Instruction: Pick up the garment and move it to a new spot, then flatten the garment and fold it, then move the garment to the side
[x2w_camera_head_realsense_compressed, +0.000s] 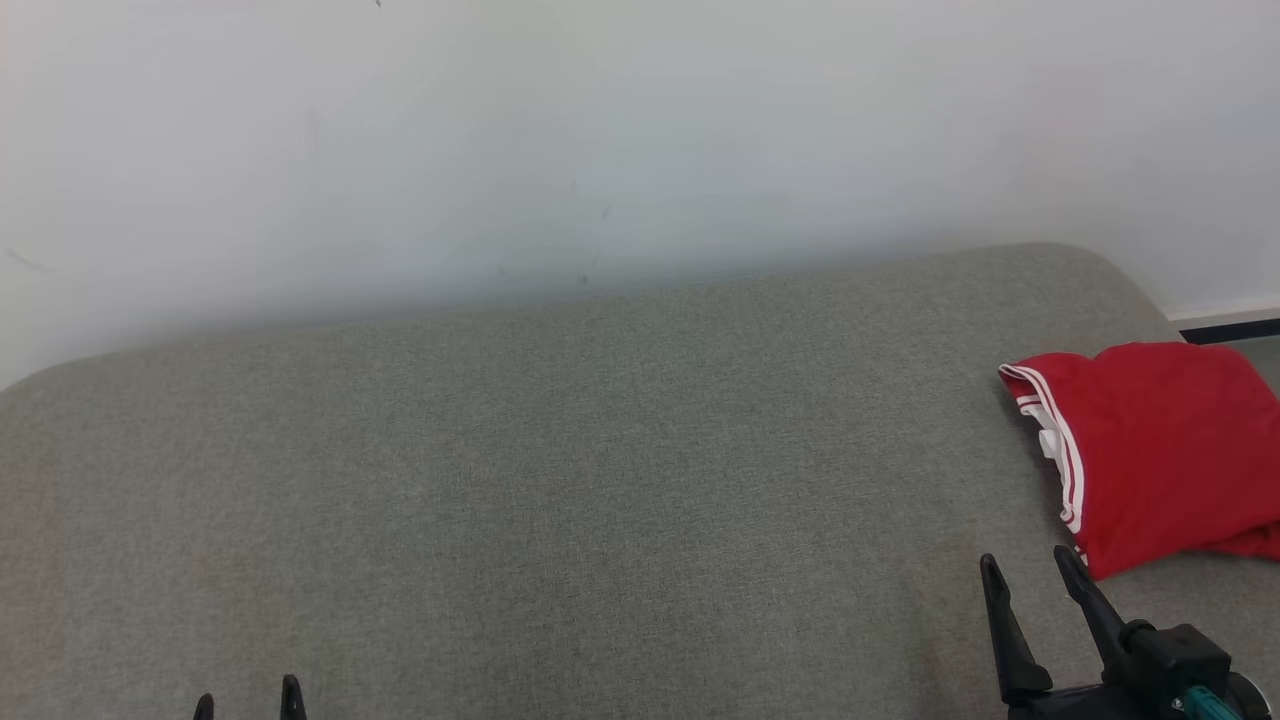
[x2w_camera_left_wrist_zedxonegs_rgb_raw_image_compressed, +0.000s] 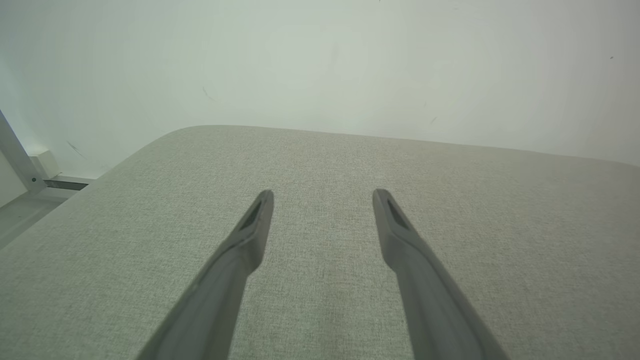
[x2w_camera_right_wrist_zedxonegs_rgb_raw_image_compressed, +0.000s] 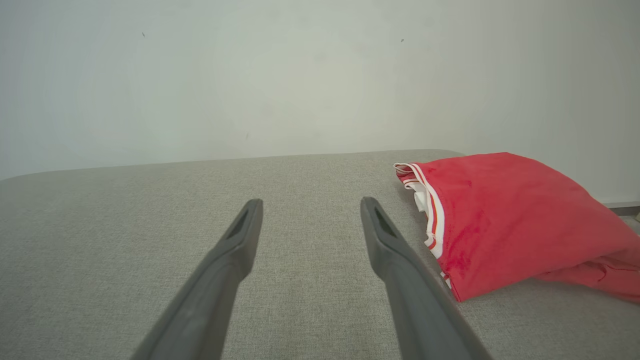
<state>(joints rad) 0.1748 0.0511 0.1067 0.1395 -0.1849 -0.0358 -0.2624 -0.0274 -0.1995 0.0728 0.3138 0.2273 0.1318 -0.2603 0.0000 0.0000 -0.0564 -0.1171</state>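
At right end of grey cushion (x2w_camera_head_realsense_compressed: 600, 480), red garment (x2w_camera_head_realsense_compressed: 1160, 450), right tool (x2w_camera_head_realsense_compressed: 1025, 558) spread nearby, left tool (x2w_camera_head_realsense_compressed: 248, 692) spread.

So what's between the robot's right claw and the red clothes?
Only bare grey cushion separates the right gripper from the red garment; the head view shows it.

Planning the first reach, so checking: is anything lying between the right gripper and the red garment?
Nothing visible does. Only bare grey cushion lies between the open right gripper and the red garment, which lies just ahead of it and slightly to its right, not touching it.
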